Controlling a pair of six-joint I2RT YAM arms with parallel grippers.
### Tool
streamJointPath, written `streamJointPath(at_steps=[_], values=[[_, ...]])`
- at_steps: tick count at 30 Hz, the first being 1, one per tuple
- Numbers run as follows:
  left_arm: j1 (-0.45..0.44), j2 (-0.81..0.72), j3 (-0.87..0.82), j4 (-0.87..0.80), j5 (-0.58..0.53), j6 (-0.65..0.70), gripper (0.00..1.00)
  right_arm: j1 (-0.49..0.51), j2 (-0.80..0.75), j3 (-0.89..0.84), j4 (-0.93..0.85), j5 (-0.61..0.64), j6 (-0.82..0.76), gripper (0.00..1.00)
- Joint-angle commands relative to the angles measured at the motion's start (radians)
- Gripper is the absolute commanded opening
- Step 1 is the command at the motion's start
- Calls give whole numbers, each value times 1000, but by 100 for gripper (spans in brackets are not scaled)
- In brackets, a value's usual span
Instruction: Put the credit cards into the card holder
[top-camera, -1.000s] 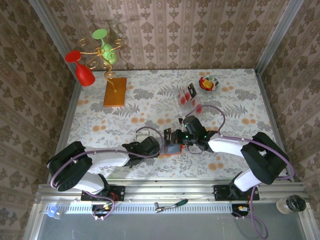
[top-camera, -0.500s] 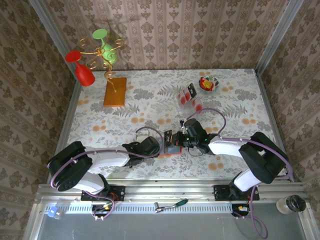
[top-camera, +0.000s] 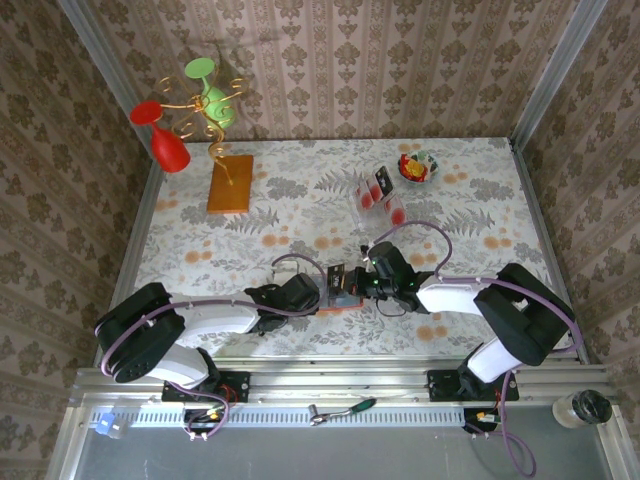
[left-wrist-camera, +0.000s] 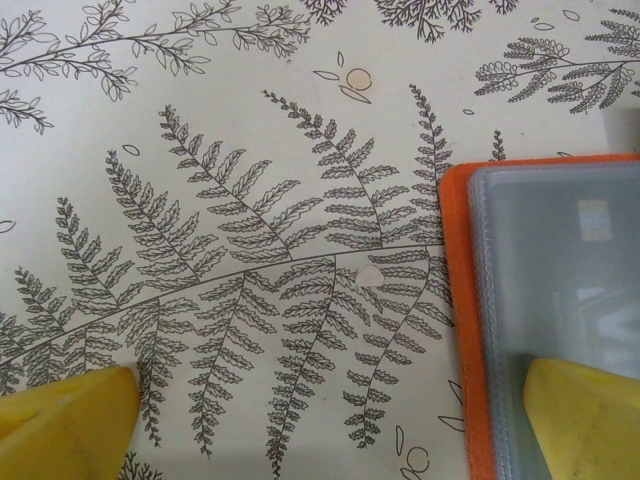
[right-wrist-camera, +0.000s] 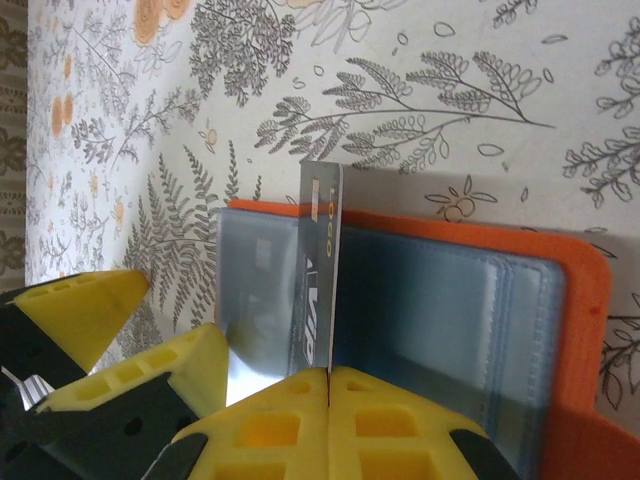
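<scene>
At the near middle of the table (top-camera: 480, 210), the card holder (top-camera: 347, 298) lies opened flat between the two grippers, orange cover down and grey-blue sleeves up. The left gripper (top-camera: 322, 288) has its jaws spread wide; in the left wrist view one yellow fingertip (left-wrist-camera: 585, 415) rests on the holder's clear sleeve (left-wrist-camera: 560, 290) and the other (left-wrist-camera: 60, 420) stands on the bare cloth, well apart from it. The right gripper (right-wrist-camera: 328, 385) has its jaws pressed together on one credit card (right-wrist-camera: 320, 265), held on edge across the open holder (right-wrist-camera: 450, 300); whether the card's edge has entered a sleeve cannot be told. Farther back on the right, another credit card (top-camera: 380, 188), black with white marks, stands in a clear tray (top-camera: 362, 207) with red rounds, near a small bowl (top-camera: 417, 166).
</scene>
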Motion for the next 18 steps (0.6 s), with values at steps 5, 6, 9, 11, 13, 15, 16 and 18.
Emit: streamJointPath(at_steps=[5,6,9,11,13,15,16,18], values=[[-8,8,-15,-55,-8,-1,100,10,-4,-35,-6,57,-9,0],[-8,6,-15,-56,-8,0,100,9,-7,-39,-8,61,-11,0],[-8,6,-16,-56,-10,-1,100,11,-19,-50,-11,82,-18,0],[-9,5,-15,-55,-10,-1,100,13,-31,-57,-12,99,-20,0],[-9,5,-17,-54,-10,-3,100,14,-38,-55,-19,105,-27,0],[-8,6,-17,-55,-10,-3,100,17,-42,-51,-25,105,-33,0],[-10,6,-17,-55,-10,-3,100,18,-41,-48,-29,104,-37,0],[-10,5,-17,-55,-10,-3,100,19,-39,-44,-28,99,-40,0]])
